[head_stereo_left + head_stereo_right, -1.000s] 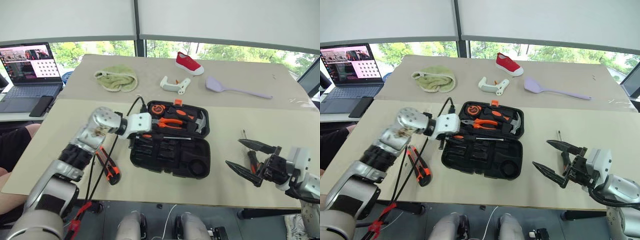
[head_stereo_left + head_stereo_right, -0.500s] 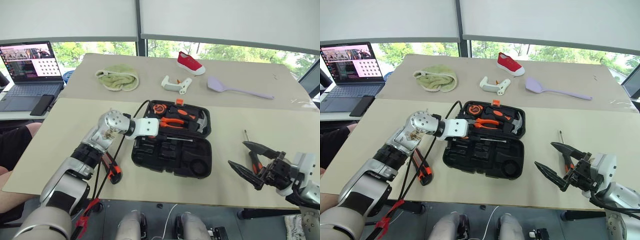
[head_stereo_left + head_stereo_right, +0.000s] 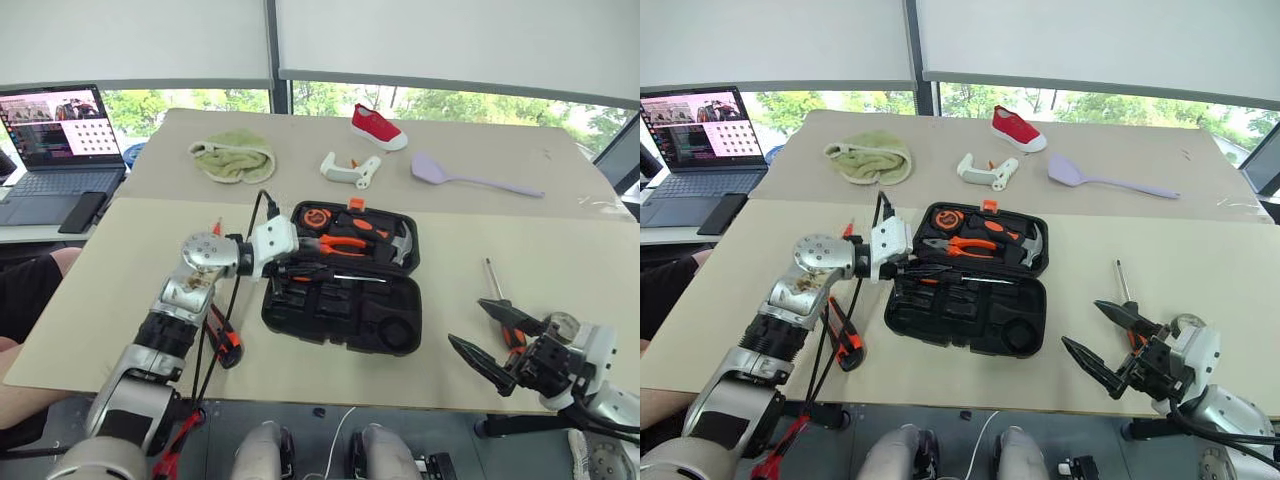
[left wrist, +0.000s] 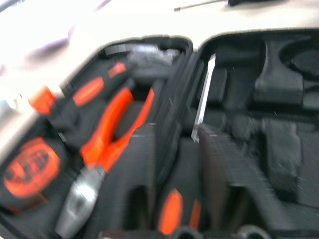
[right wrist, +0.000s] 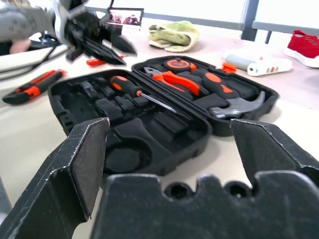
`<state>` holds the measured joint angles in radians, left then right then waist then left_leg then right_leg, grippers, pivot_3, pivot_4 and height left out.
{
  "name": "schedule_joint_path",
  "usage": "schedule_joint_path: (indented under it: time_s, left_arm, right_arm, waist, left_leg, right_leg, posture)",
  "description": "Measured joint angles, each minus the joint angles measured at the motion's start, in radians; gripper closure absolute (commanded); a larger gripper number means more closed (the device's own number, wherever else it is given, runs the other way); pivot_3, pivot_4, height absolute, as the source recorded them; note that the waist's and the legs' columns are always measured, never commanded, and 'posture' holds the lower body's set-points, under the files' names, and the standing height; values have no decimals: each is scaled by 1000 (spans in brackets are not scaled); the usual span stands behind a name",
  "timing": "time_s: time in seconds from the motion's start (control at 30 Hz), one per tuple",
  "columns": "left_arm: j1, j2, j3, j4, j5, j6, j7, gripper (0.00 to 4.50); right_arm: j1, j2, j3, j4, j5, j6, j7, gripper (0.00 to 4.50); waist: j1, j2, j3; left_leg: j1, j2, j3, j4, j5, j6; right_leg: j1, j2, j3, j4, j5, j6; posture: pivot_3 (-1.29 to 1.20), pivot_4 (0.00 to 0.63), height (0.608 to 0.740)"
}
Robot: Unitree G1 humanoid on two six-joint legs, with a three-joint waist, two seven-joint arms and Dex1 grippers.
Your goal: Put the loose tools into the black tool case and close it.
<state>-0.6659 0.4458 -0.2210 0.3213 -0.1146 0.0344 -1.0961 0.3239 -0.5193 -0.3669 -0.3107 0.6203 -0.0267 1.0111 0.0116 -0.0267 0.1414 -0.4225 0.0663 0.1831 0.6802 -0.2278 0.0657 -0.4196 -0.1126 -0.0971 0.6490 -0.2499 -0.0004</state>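
The right gripper (image 3: 467, 321) is held with its jaws spread wide and nothing between them. A loose screwdriver (image 3: 493, 283) is seen lying on the table just behind the upper jaw, its shaft pointing away and its handle partly hidden by the gripper. The open tool case (image 3: 400, 340) lies ahead of these jaws, well apart.

The left gripper (image 3: 915, 268) is held over the left edge of the case, pointing across it. Whether its jaws are clenched or released cannot be told, and nothing is seen gripped. Just ahead of it, another screwdriver (image 5: 127, 85) is seated in the moulded tray. The utility knife (image 3: 222, 338) lies on the table behind and below this gripper, beside the forearm.

The loose screwdriver is judged light and stiff, with a thin steel shaft that would slip and roll; it is best taken across the thicker, grippier handle. The knife is judged light and rigid too, and is best pinched across the middle of its body. The case lid is stiff, hinged plastic, to be pushed at its free edge.
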Motion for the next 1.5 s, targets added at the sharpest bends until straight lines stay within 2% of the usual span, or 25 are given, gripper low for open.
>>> schedule_joint_path:
  time_s: [0.23, 0.37, 0.53, 0.6, 0.73, 0.8, 1.17, 1.5]
  left_arm:
    - [14, -66, -74, -5, 56, 46, 40, 4489]
    - [16, -88, -114, -34, 89, 164, 67, 4489]
    - [-9, -150, -135, -32, 126, 238, 119, 4489]
    - [-5, -156, -127, -39, 112, 241, 111, 4489]
    - [41, -133, -115, -174, 7, 274, 6, 4489]
    - [35, -144, -103, -200, -12, 274, 15, 4489]
    - [-42, -196, -81, 24, 66, 186, 182, 4489]
    - [-18, -190, -122, 7, 97, 237, 186, 4489]
  right_arm:
    - [-3, -12, -4, -7, -8, 0, -10, 0]
    - [18, -27, -49, -14, -7, 1, -21, 0]
    - [52, -38, -108, -48, -5, 1, -41, 0]
    - [88, -34, -132, -85, 6, 1, -56, 0]
    - [154, -22, -168, -120, 19, 1, -64, 0]
    - [162, -22, -169, -125, 23, 1, -67, 0]
    - [165, -39, -202, -133, 31, 9, -72, 0]
    - [201, -12, -202, -154, 29, 9, -80, 0]
  waist:
    - [2, 0, 0]
    - [2, 1, -1]
    - [18, 4, -3]
    - [25, 5, -3]
    - [25, 5, -3]
    - [24, 5, -3]
    - [8, 5, -3]
    - [2, 6, -4]
  left_leg:
    - [-1, -1, 0, 0, 0, 1]
    - [0, -1, 0, 0, -1, 1]
    - [3, -2, -4, 1, -7, 11]
    - [3, -3, -5, 2, -7, 12]
    - [1, -3, -5, 2, -5, 7]
    - [1, -3, -5, 3, -6, 9]
    - [2, -3, -7, 3, -8, 12]
    - [3, -3, -8, 3, -8, 13]
  right_leg:
    - [0, 0, 0, -1, 0, 0]
    - [1, 0, 0, 0, 0, 1]
    - [8, -1, 0, -3, 0, 3]
    - [8, -2, 0, -3, 0, 3]
    - [7, -2, 0, -3, 0, 3]
    - [8, -2, 0, -3, 0, 3]
    - [9, -1, 0, -3, 0, 3]
    - [11, -1, -1, -3, 0, 3]
  posture:
    - [0, 150, 738]
    - [0, 150, 738]
    - [0, 150, 738]
    - [0, 150, 738]
    - [0, 150, 738]
    - [0, 150, 738]
    - [0, 150, 738]
    - [0, 150, 738]
